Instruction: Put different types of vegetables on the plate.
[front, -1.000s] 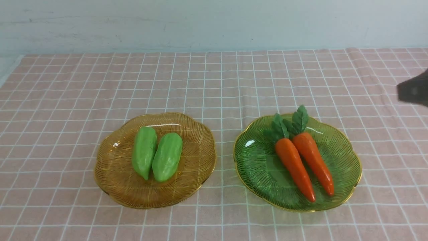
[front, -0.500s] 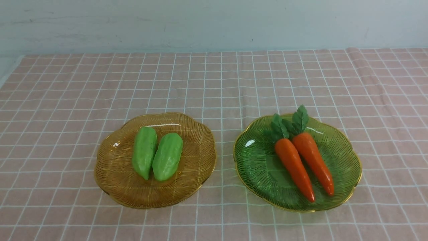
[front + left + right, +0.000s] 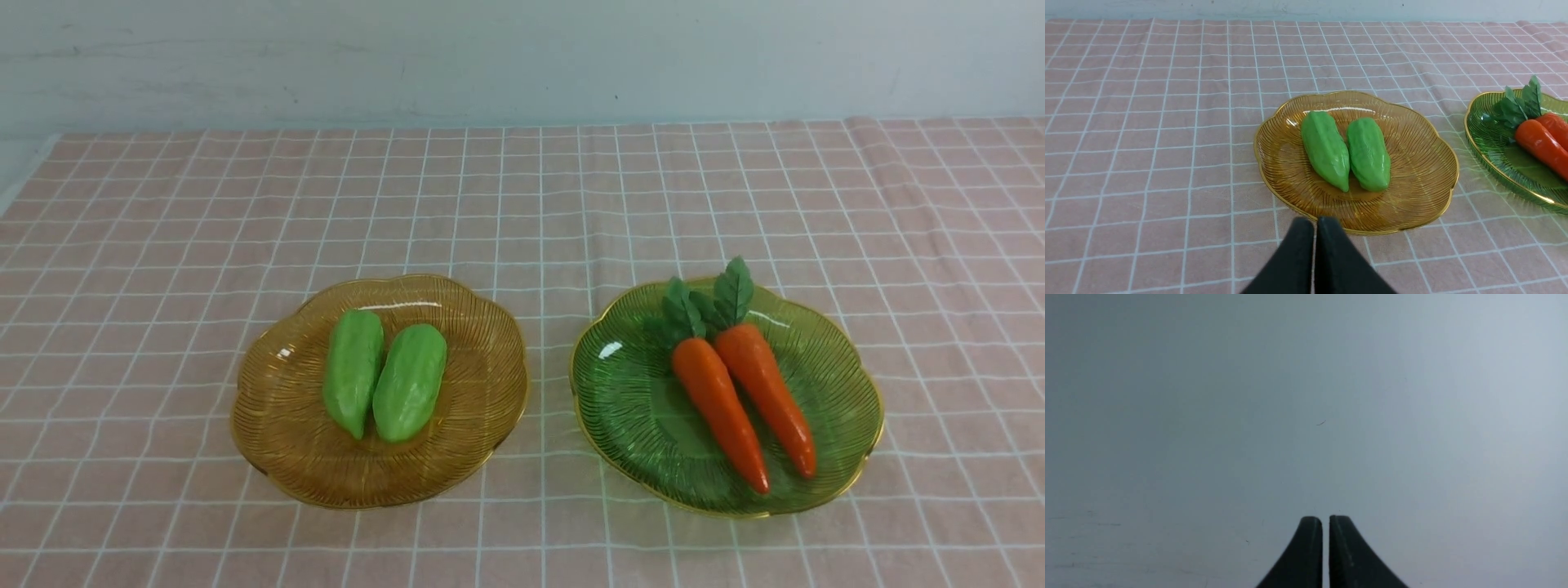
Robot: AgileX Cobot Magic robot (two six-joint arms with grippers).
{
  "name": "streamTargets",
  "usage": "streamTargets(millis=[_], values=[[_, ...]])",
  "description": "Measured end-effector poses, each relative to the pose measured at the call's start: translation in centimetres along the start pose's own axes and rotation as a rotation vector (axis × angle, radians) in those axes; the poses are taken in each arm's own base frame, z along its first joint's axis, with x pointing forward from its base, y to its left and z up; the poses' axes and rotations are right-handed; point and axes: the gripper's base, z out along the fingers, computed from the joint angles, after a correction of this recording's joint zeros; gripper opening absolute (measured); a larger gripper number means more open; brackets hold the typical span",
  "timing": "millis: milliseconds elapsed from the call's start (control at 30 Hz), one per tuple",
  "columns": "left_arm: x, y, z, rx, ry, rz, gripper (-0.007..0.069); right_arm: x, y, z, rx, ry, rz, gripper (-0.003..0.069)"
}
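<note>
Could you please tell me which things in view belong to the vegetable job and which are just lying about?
Part of the job:
- two green gourds, on the amber plate
- two orange carrots, on the green plate
- both plates

Just lying about:
- no loose items; only the checked cloth underneath

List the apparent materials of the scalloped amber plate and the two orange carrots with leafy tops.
Scalloped amber plate: clear tinted glass or plastic, glossy; cloth lines don't settle which, but ribs catch highlights.
Orange carrots: probably moulded plastic or foam, semi-gloss; smooth, evenly coloured skin.
</note>
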Motion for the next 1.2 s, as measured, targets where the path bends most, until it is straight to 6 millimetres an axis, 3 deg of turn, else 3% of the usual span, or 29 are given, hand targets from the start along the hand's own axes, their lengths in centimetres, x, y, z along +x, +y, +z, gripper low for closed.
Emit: streamTargets(millis=[533, 667, 867, 1067, 1200], values=[[0.4, 0.0, 0.1, 0.007, -0.011, 0.043, -0.0003, 0.2, 0.0, 0.0, -0.002, 0.019, -0.008, 0.0017], [3.1, -0.1, 1.6, -0.004, -0.121, 0.137, -0.0003, 0.2, 0.0, 0.0, -0.002, 0.019, -0.008, 0.0017], [8.4, 0.7, 5.4, -0.083, -0.075, 0.167, -0.0003, 0.2, 0.0, 0.0, -0.002, 0.020, -0.008, 0.0017], [11.0, 1.3, 6.7, -0.116, -0.003, 0.164, -0.0003, 0.2, 0.0, 0.0, -0.002, 0.020, -0.008, 0.0017], [11.0, 1.3, 6.8, -0.117, -0.027, 0.170, -0.0003, 0.2, 0.0, 0.0, -0.002, 0.020, -0.008, 0.0017]])
